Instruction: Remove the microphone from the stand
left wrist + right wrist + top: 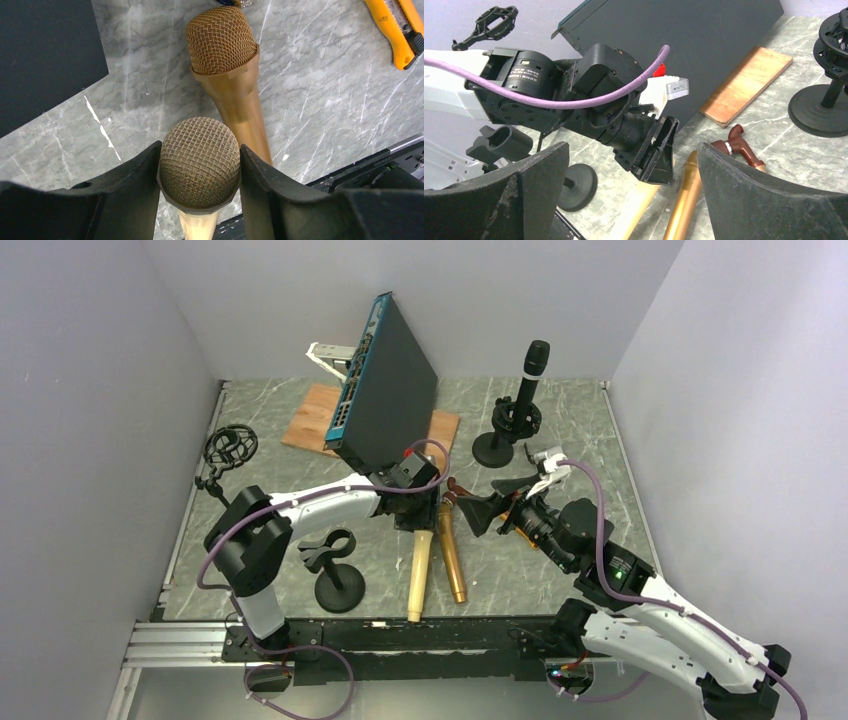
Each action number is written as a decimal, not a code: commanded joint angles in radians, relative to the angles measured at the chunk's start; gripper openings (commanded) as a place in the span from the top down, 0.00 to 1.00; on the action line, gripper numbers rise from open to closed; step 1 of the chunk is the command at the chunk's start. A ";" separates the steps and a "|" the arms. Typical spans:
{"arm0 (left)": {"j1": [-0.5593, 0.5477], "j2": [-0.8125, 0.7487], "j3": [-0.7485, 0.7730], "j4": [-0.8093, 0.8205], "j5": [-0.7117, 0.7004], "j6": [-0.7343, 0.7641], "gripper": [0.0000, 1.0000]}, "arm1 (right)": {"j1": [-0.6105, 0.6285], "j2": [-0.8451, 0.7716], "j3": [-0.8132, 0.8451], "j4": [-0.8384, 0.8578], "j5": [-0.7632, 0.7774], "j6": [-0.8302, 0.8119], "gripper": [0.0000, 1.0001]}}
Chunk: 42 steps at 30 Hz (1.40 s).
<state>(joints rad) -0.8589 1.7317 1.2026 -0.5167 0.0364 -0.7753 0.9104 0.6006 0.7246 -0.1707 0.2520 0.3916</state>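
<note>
Top view: the pale microphone (418,575) lay on the table (560,570) near the empty stand (335,575), its head in the left gripper (424,522). Left wrist view: the fingers (135,190) clamped the round mesh head, which could slip out or knock the darker microphone (227,75). Right wrist view: the right gripper (631,150) stood wide open and empty, near enough to the left gripper to collide.

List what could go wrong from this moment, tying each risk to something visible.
1. The left gripper pinches the pale gold microphone by its rounded mesh head, so it may slip or swing if lifted.
2. The darker gold microphone lies right beside it and could be knocked into rolling.
3. The right gripper hangs open close to the left one, so the two arms might collide.
</note>
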 commanded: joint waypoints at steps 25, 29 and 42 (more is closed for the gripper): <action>0.030 -0.243 0.102 -0.030 -0.023 0.094 0.45 | 0.000 0.027 0.021 0.033 -0.015 -0.017 0.00; 0.038 -0.343 0.104 -0.038 -0.019 0.122 0.43 | -0.001 0.028 0.016 0.039 -0.021 -0.010 0.00; 0.051 -0.707 0.202 -0.195 -0.149 0.360 0.39 | -0.001 0.037 0.013 0.042 -0.039 0.003 0.00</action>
<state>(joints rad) -0.8108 1.1248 1.3483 -0.5980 0.0147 -0.5148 0.9104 0.6361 0.7246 -0.1719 0.2256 0.3859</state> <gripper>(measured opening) 0.598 0.994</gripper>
